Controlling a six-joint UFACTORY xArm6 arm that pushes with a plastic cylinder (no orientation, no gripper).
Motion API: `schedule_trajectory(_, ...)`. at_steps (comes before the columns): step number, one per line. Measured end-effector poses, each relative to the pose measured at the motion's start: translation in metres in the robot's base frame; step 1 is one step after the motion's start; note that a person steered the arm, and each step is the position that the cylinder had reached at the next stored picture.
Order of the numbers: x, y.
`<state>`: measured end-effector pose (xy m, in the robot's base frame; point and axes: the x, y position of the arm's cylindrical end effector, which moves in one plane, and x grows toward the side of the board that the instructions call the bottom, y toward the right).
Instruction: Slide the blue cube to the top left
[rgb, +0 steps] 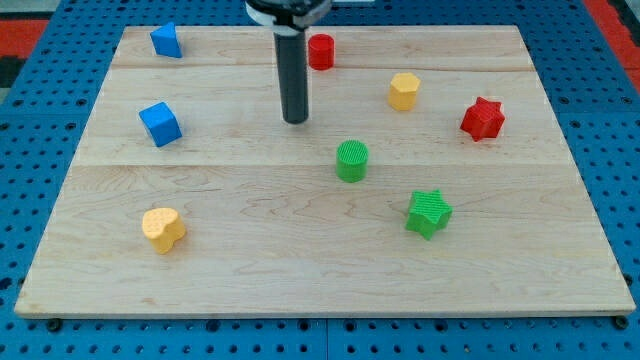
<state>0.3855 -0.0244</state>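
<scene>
Dark rod's upper end cut off; my tip (296, 120) well right of blue cube (160, 124)

Wooden board (250, 270), pale, planked, sits on blue perforated base (30, 150). Landmark: green cylinder (352, 160), near board centre. Relative to it:
- my tip (296, 120): up-left, near, touching no block.
- red cylinder (321, 51): above.
- yellow hexagonal block (404, 91): up-right.
- red star (483, 118): right, well apart.
- green star (429, 213): down-right.
- yellow heart-like block (163, 229): down-left, far.
- blue cube (160, 123): left, far.
- second blue block (166, 41), shape unclear: far up-left.
</scene>
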Motion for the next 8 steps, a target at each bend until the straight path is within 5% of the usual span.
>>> schedule_trajectory(2,0.074,0.027)
schedule_trajectory(4,0.081,-0.077)
schedule_trajectory(8,-0.029,-0.182)
